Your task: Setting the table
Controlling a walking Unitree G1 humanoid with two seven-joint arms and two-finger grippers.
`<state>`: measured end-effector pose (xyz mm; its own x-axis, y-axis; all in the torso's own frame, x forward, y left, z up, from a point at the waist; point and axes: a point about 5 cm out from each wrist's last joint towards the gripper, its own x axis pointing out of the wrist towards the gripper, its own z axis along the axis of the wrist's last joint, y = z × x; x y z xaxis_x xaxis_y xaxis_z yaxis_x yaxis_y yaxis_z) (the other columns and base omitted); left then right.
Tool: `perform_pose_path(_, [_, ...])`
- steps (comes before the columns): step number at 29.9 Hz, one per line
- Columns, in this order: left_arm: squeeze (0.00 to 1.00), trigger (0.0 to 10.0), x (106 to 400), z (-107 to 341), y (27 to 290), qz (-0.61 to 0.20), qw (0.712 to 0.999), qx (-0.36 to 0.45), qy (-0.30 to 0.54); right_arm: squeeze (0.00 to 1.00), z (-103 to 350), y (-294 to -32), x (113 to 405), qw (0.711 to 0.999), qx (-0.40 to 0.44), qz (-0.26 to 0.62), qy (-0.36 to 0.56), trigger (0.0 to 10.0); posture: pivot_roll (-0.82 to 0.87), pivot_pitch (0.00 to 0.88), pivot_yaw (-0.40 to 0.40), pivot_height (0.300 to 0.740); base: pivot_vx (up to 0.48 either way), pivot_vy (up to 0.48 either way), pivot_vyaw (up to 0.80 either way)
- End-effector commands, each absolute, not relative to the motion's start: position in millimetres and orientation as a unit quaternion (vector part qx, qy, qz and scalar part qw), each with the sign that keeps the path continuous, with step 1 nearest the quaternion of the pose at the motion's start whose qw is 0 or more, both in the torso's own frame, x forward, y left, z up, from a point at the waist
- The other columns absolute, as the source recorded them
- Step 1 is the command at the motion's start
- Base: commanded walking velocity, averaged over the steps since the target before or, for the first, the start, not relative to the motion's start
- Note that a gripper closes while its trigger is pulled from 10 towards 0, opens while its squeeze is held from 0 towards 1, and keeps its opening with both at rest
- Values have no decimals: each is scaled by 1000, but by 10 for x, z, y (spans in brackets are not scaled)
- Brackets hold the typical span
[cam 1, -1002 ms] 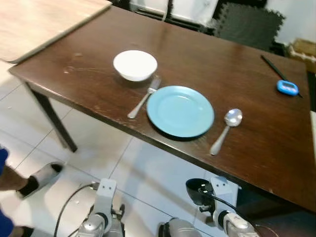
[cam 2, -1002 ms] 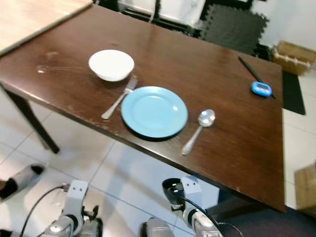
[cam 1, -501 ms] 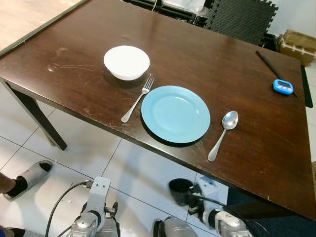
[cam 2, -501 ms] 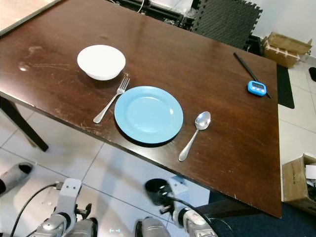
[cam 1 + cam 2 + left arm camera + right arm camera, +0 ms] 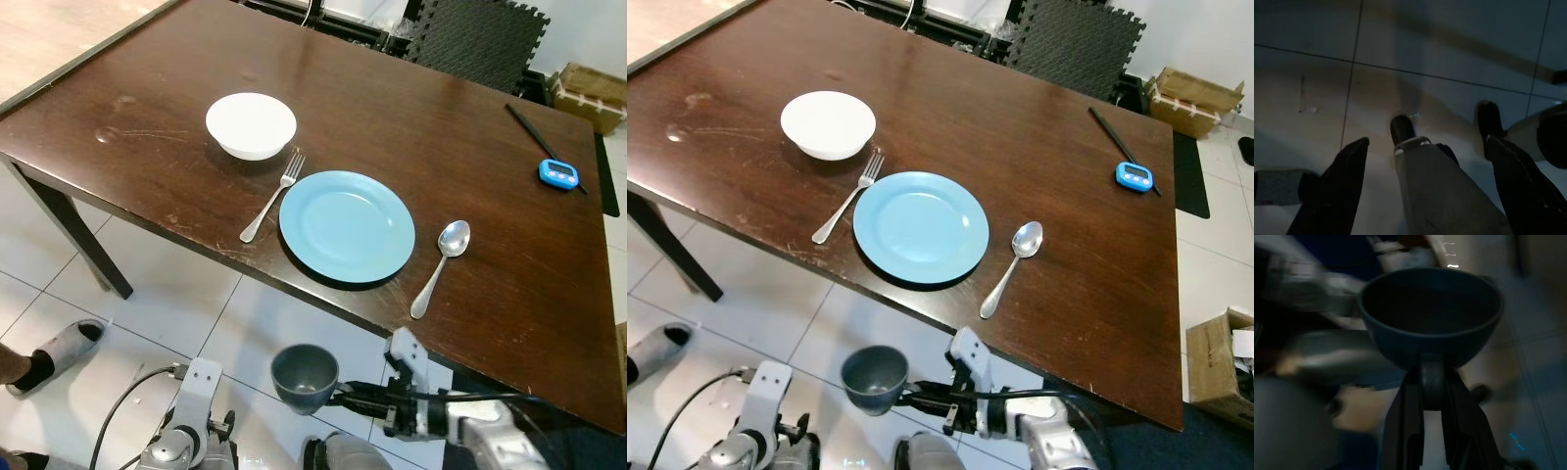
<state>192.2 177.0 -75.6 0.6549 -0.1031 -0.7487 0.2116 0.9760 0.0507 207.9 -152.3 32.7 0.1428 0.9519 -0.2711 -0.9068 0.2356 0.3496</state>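
On the dark wooden table (image 5: pixel 147 108) a blue plate (image 5: pixel 347 226) lies near the front edge. A fork (image 5: pixel 271 197) lies to its left and a spoon (image 5: pixel 440 266) to its right. A white bowl (image 5: pixel 251 124) stands behind the fork. Below the table's front edge my right gripper (image 5: pixel 345 398) is shut on the handle of a dark grey cup (image 5: pixel 305 377), held upright over the floor. In the right wrist view the cup (image 5: pixel 1430 313) sits just past the closed fingers (image 5: pixel 1408 401). My left gripper (image 5: pixel 1425 142) hangs idle over the tiles, open.
A blue timer (image 5: pixel 557 173) and a black stick (image 5: pixel 530 128) lie at the table's far right. A person's foot in a grey slipper (image 5: pixel 61 350) stands on the tiles at the left. A foam mat (image 5: pixel 480 39) and cardboard boxes (image 5: pixel 1215 362) sit beyond the table.
My right gripper has carried the cup leftward, and it now shows upright and larger below the plate. The table setting has not moved.
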Motion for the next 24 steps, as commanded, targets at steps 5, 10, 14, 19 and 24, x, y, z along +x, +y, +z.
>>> perform_pose_path(5, [0, 10000, 1817, -808, 1771, -90, 901, 65, 418, 0, 690, -1536, 1859, 658, 87, 710, 236, 10000, 33, 94, -57, 740, 0, 0, 0])
perform_pose_path(10, [0, 10000, 1814, -806, 1786, -92, 901, 65, 418, 0, 1081, -1481, 1897, 641, 144, 730, 188, 10000, 40, 95, -50, 740, 0, 0, 0])
perform_pose_path(14, [0, 10000, 1826, -797, 1797, -93, 903, 66, 415, 0, 1413, -1407, 2028, 651, 189, 727, 112, 10000, 42, 94, -45, 740, 0, 0, 0])
perform_pose_path(19, [0, 10000, 1844, -783, 1798, -94, 906, 65, 409, 0, 1641, -1372, 2161, 667, 207, 715, 46, 10000, 44, 92, -40, 740, 0, 0, 0])
perform_pose_path(24, [0, 10000, 1892, -740, 1819, -92, 915, 58, 388, 0, 1951, -1369, 2515, 746, 220, 625, -65, 10000, 46, 90, -41, 740, 0, 0, 0])
